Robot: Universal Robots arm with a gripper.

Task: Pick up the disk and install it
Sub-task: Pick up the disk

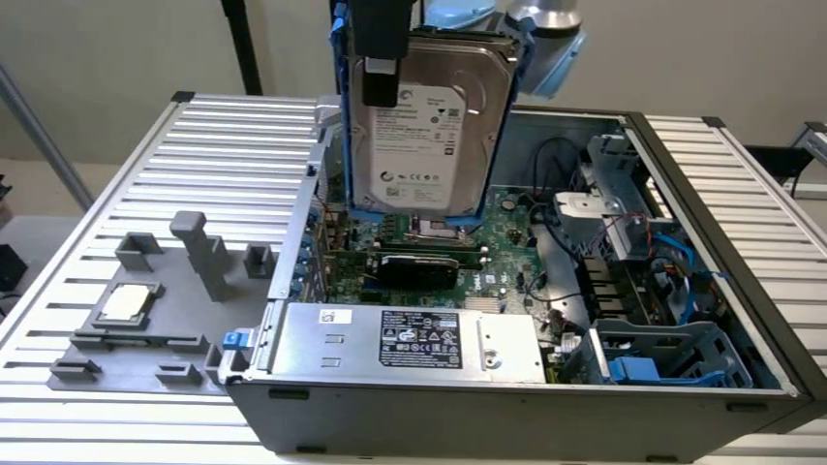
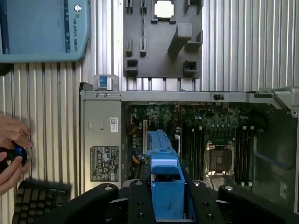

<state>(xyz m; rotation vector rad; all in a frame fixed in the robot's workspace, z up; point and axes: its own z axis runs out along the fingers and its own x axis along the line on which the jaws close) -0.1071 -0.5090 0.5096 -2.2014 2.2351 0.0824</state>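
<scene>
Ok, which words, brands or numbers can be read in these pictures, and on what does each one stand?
"UNIVERSAL ROBOTS": on the blue case, printed along its edge beside a round logo.
White label on the disk: "Seagate"; the finer print is too small to read.
Black label and white stickers on the power supply: too small to read.
No other text can be read.

This is a robotics lab bench. An open computer tower (image 1: 517, 417) lies on a ribbed aluminium table (image 1: 194, 145) beside a grey fixture plate (image 1: 181, 325); a blue housing (image 2: 42, 28) reads Universal Robots.
</scene>
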